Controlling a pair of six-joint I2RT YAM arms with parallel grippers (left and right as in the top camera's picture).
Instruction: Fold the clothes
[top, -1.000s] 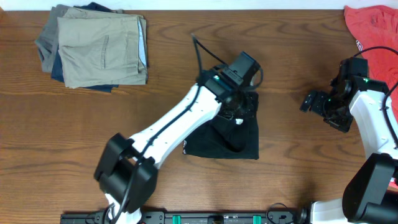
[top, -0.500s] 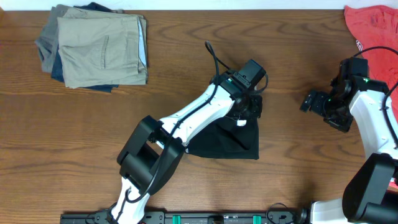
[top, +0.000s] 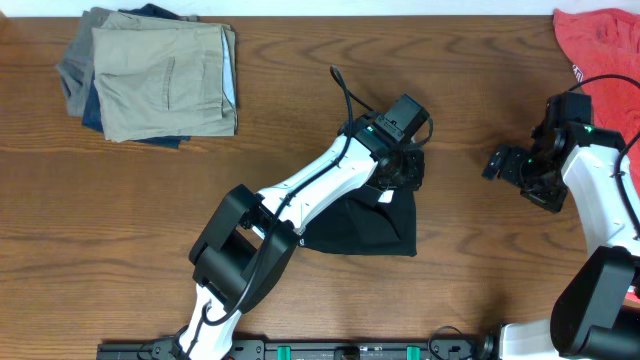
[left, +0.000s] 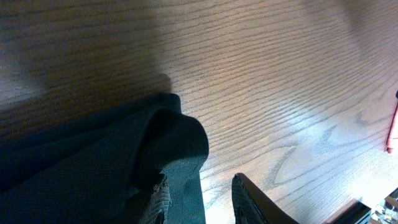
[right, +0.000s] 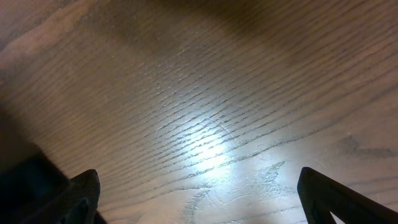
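The clothes are one black garment (top: 365, 230), lying folded into a rough square at the table's middle. My left gripper (top: 405, 170) hovers over the garment's far right corner. In the left wrist view the bunched black fabric (left: 93, 155) fills the lower left. My left gripper (left: 199, 202) is open there: a flap of cloth rests against the left finger (left: 160, 202), and bare wood shows between it and the right finger (left: 252, 199). My right gripper (top: 505, 165) waits at the right, wide open (right: 199, 193) over bare wood.
A stack of folded tan, grey and blue trousers (top: 150, 80) sits at the far left. A red-coral shirt (top: 600, 45) lies at the far right corner, behind the right arm.
My left arm moved down toward the table, then stopped. Its jaws have parted and let the fabric loose. The right arm has not moved.
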